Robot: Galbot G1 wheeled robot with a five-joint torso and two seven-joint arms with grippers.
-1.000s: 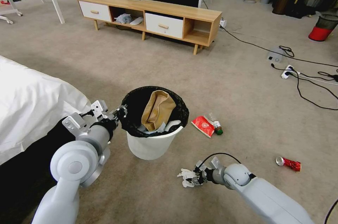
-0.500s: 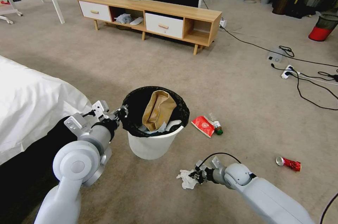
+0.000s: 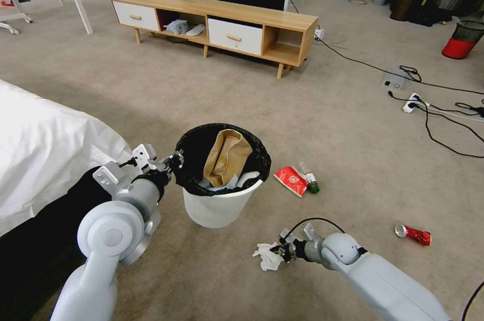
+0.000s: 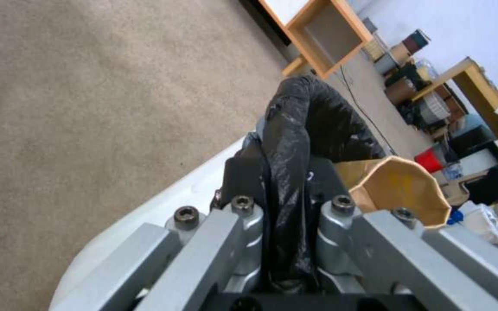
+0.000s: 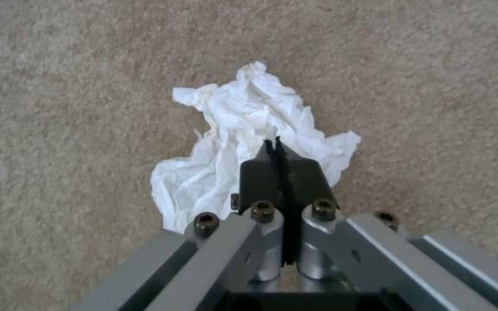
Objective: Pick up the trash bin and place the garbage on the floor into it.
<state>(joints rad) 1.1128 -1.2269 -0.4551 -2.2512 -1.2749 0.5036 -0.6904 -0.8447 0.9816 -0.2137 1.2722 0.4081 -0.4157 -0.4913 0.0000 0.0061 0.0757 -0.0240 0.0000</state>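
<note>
The trash bin (image 3: 217,207) is white with a black bag over its rim and stands on the carpet in the head view. My left gripper (image 3: 174,159) is shut on the near-left rim; in the left wrist view the left gripper (image 4: 283,170) has black bag film pinched between its pads. A brown paper bag (image 3: 224,157) (image 4: 399,190) stands inside the bin. My right gripper (image 3: 281,251) (image 5: 275,149) is low over the floor, shut on the edge of the white tissue (image 3: 266,258) (image 5: 231,121). A red packet (image 3: 291,180), a small bottle (image 3: 308,177) and a crushed red can (image 3: 413,234) lie to the right.
A white-sheeted bed (image 3: 45,149) fills the left side. A low wooden cabinet (image 3: 217,18) stands at the back. Black cables and a power strip (image 3: 413,103) run across the right floor, with a red-based mesh bin (image 3: 464,39) beyond.
My right gripper has closed over the tissue, and the tissue has shifted slightly. The left arm and bin have barely moved.
</note>
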